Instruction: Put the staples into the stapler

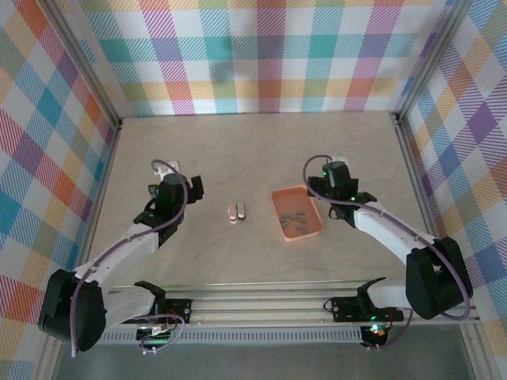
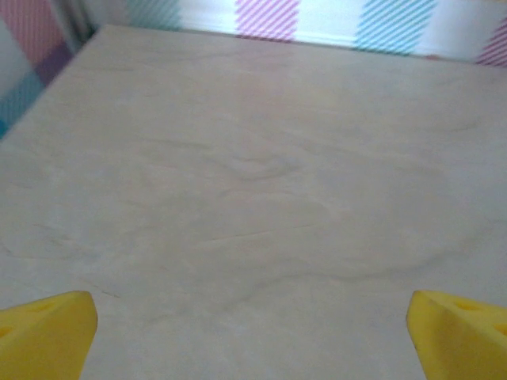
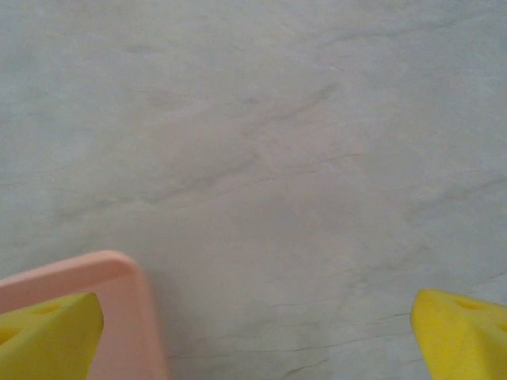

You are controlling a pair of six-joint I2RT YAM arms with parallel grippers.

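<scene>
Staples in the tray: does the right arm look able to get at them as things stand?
Probably yes. The right gripper is open right at a corner of the open-topped tray, and the staples lie loose and uncovered inside, with nothing between.

This looks like a robot test booth in a lab. The pale, marble-patterned table (image 1: pixel 238 158) is boxed in on three sides by walls (image 1: pixel 269 55) covered in pastel plaid, with bare metal posts (image 1: pixel 87 63) at the far corners. Along the table's near edge, a metal rail (image 1: pixel 261 305) carries a left arm (image 1: pixel 119 253) and a right arm (image 1: pixel 388 226), with exposed cables (image 1: pixel 168 168) and a small green light (image 1: pixel 372 327).
</scene>
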